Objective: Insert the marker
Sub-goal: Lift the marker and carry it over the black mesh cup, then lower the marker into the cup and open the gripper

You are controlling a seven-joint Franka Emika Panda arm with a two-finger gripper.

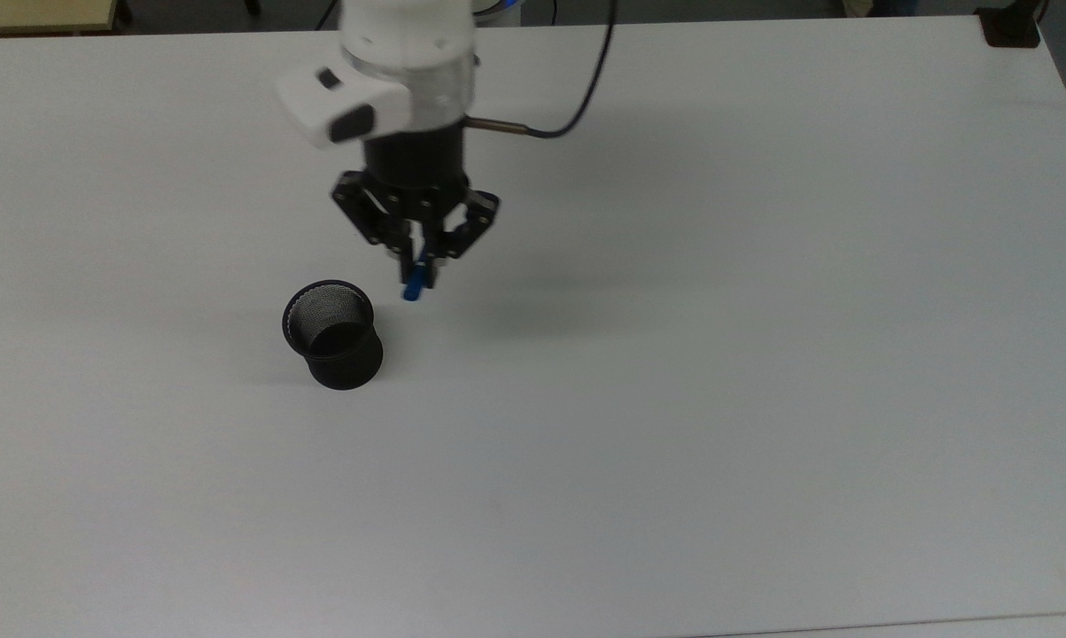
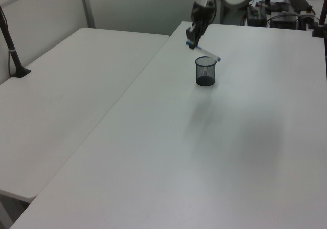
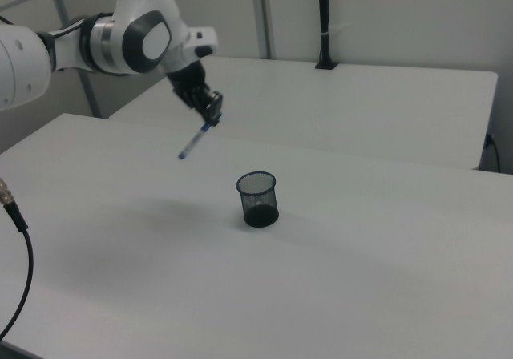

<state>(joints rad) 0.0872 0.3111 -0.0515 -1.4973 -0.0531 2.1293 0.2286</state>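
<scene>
In the top view, the black mesh cup stands upright on the white table, its mouth unobstructed. At about two o'clock from it, in the air, the gripper is clamped on the marker, whose blue end pokes out below the fingers. In the right view the marker slants down and leftward, probably held near its cap, well above the tabletop. A black cable loops behind the wrist.

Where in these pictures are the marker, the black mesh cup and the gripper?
marker [image 3: 195,141], right view, middle of the white barrel.
black mesh cup [image 1: 346,359], top view, outer side wall.
gripper [image 1: 418,263], top view, between the fingertips, shut on the marker.
</scene>
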